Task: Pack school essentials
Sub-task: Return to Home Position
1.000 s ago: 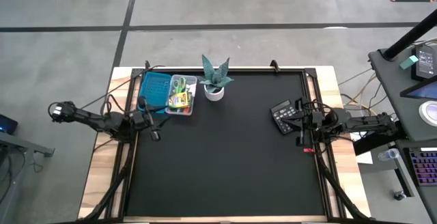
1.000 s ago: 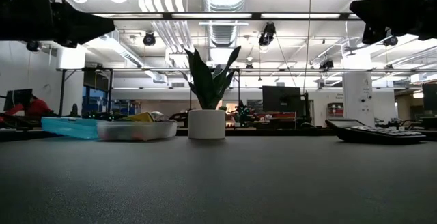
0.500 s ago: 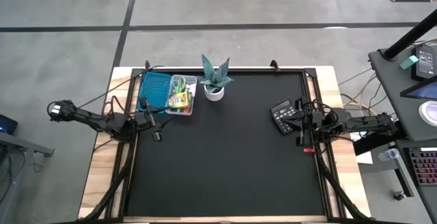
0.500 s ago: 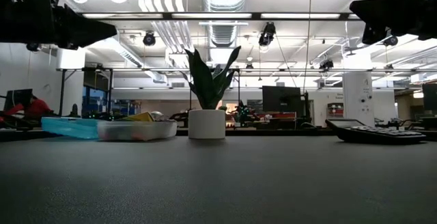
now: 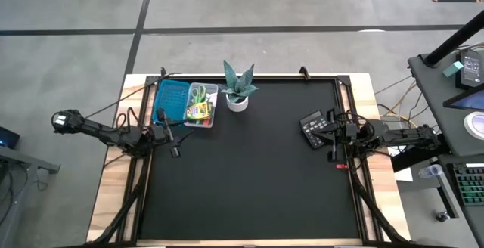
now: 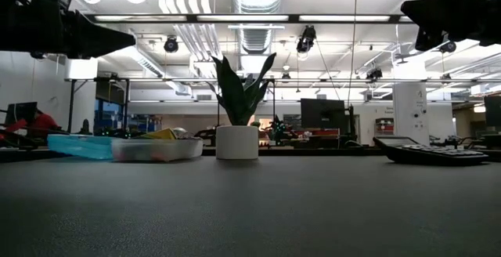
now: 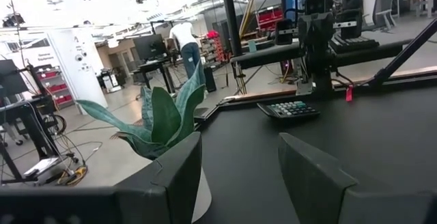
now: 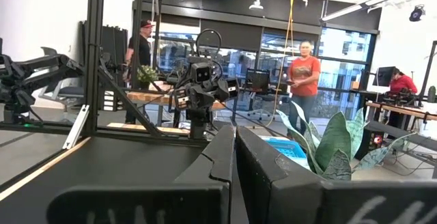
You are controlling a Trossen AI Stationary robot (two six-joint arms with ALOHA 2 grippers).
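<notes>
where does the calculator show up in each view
High view: calculator near the table's right edge.
Low view: calculator at far right, flat on the table.
Left wrist view: calculator far across the table.
Right wrist view: not in it.
Shared landmark: the plant in the white pot.

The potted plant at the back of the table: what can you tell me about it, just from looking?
The potted plant has stiff, pointed, dark green leaves that fan upward from a small, round, plain white pot. It stands upright on the black table near the far edge, a little left of the middle. The supply box sits just to its left, and the pot seems to stand slightly apart from it. Nothing holds or leans on the plant.
</notes>
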